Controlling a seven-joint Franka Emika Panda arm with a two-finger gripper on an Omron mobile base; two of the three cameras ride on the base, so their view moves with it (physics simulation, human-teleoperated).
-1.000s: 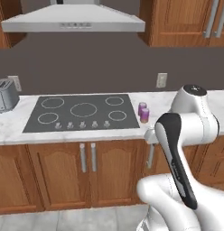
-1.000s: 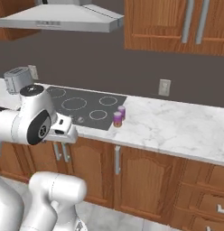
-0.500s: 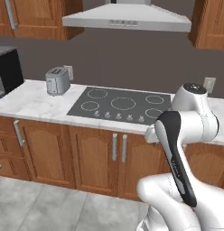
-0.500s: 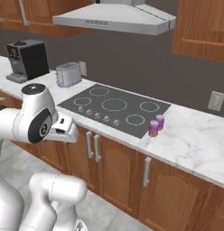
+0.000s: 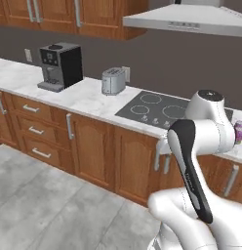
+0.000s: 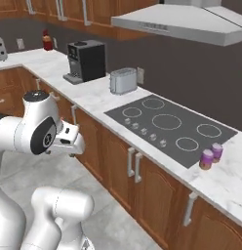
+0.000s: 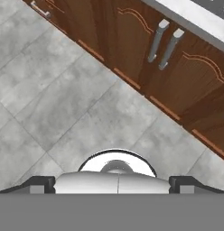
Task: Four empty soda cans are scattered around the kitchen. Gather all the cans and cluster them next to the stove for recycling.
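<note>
Base swung left: purple cylindrical cans [image 6: 211, 156] beside flat stove [image 6: 171, 123]

**Cut off, covered or too small to read**

In the left base view the white robot arm [image 5: 201, 132] covers the right part of the flat dark grey cooktop [image 5: 152, 108], and a purple-magenta soda can [image 5: 239, 132] is clipped by the right edge. In the right base view a grey metal object [image 6: 0, 48] is cut by the left edge, the white marble worktop [image 6: 225, 183] runs off the right, and a small red object [image 6: 47, 40] is too small to identify. In the hand view the jaws barely show their tips.
</note>
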